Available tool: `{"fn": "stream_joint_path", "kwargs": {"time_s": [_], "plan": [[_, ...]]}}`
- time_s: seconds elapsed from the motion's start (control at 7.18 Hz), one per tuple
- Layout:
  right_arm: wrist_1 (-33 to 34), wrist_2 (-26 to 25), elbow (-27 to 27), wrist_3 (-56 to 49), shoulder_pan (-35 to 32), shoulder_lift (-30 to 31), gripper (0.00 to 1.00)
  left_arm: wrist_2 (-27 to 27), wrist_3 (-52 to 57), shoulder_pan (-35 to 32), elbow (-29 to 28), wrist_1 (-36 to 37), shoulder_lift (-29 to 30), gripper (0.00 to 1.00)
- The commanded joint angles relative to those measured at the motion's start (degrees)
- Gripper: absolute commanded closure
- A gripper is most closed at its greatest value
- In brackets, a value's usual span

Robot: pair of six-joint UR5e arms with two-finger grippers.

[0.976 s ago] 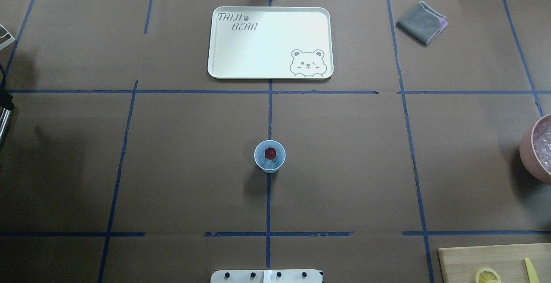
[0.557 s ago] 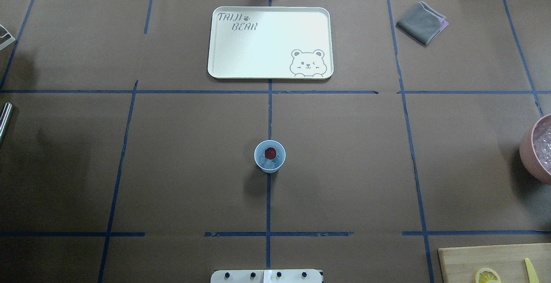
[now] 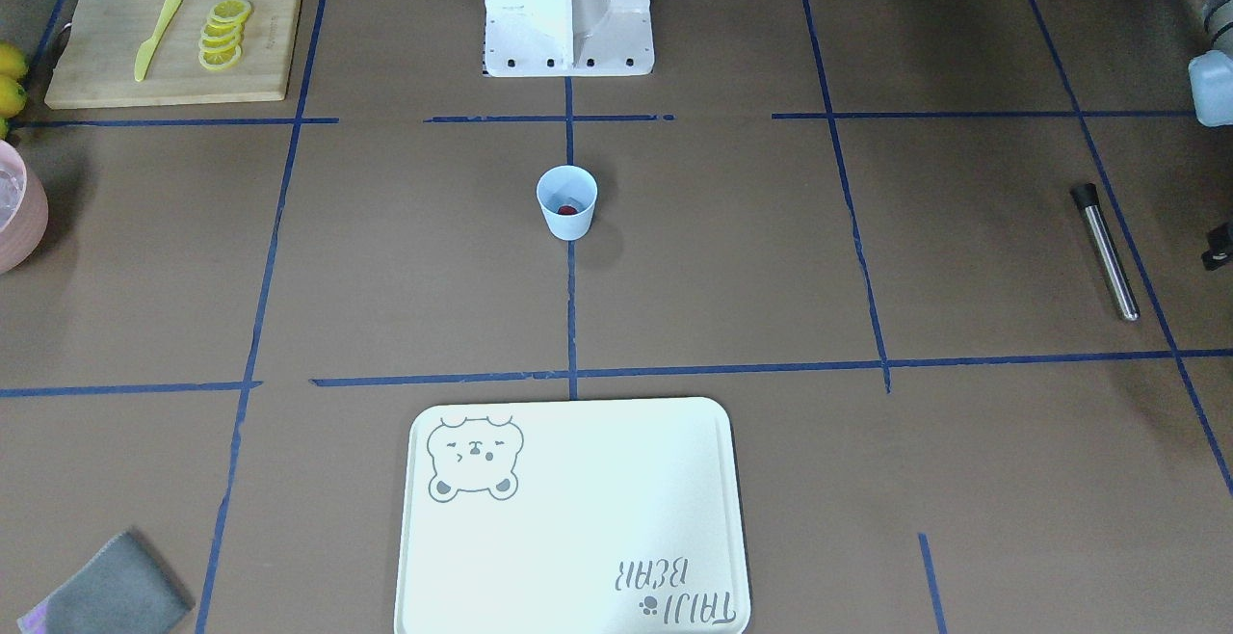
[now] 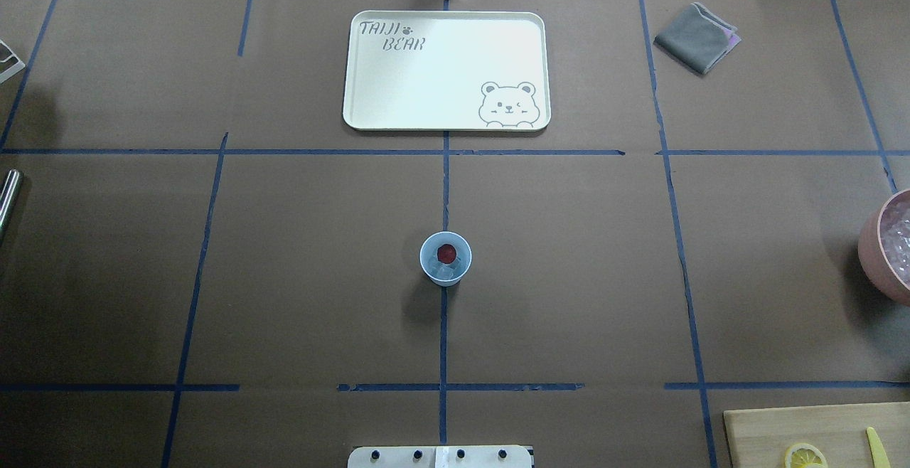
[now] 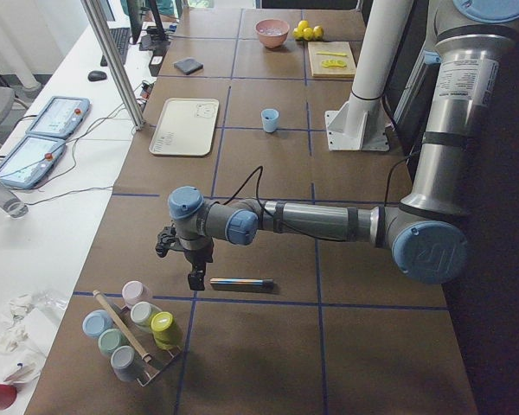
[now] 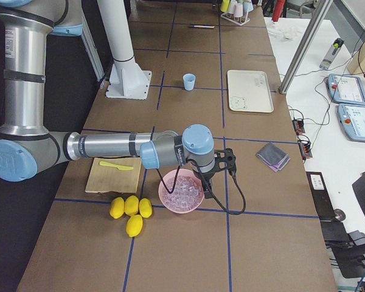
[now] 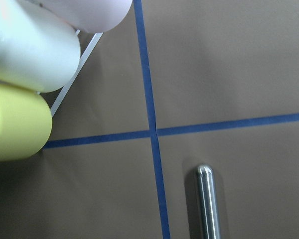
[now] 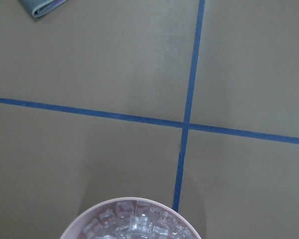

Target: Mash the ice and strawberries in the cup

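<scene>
A blue cup [image 4: 446,260] stands midway on the table [image 4: 569,276], with a strawberry [image 4: 446,252] and ice [image 4: 447,269] inside. The left gripper [image 5: 194,277] hangs beside a metal rod [image 5: 240,283] lying at the left end, and the right gripper [image 6: 227,163] is over a pink bowl [image 6: 181,210]; both are open. The round rod could roll from an off-centre pinch, and the light, unheld cup may tip under pressing.

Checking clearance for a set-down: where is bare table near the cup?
Bare table all round the cup, out to the tray, rod and bowl. The tray is empty too. Crowded: the board with its lemon slices.
</scene>
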State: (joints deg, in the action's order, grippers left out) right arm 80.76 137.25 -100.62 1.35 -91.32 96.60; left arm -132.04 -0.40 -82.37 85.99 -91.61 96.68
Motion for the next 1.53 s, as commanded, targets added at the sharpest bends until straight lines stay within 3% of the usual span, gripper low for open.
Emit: {"fn": "stream_joint_path", "kwargs": {"time_s": [0.0,0.42,1.39], "plan": [[0.19,0.47,0.87,0.4,0.0,-0.09,0.01,-2.35,6.35,-3.48,0.23,4.05,-1.05,0.0],[0.27,0.91,1.13,0.4,0.0,0.08,0.01,-2.17,10.59,-10.69,0.05,6.18,-2.45,0.0],[0.1,0.91,1.04,0.4,0.0,0.26,0.01,-2.43,10.42,-10.88,0.85,6.1,-4.39,0.0]]}}
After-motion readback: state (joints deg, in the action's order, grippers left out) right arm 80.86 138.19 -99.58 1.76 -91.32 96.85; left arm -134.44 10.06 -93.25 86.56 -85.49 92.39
